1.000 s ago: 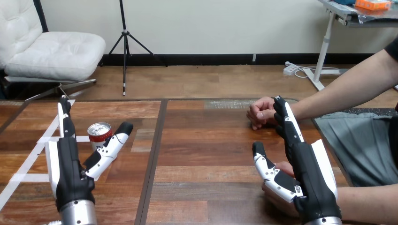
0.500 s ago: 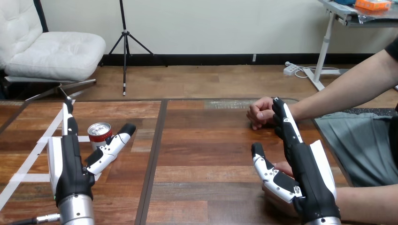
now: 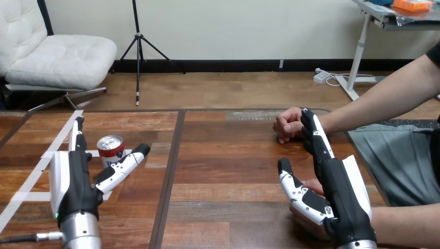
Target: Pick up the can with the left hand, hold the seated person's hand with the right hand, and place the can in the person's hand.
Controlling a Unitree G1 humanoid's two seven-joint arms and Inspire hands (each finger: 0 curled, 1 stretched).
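Note:
A red and white can (image 3: 111, 150) with a silver top stands upright on the wooden table (image 3: 223, 176), left of the middle. My left hand (image 3: 78, 181) is open just in front of the can, fingers straight at the can's left and thumb at its right, the can between them and untouched. My right hand (image 3: 332, 194) is open at the lower right, fingers straight. The person's hand nearer me (image 3: 311, 185) lies on the table below it, mostly hidden. The person's other hand (image 3: 288, 124) rests as a fist on the table beyond my right fingertips.
White tape lines (image 3: 36, 174) cross the table's left part. A dark seam (image 3: 171, 171) runs down the tabletop between the two halves. The person's forearm (image 3: 384, 98) reaches in from the right edge.
My left hand has lowered a little, its thumb still beside the can. The right hand and the person's hands have stayed put.

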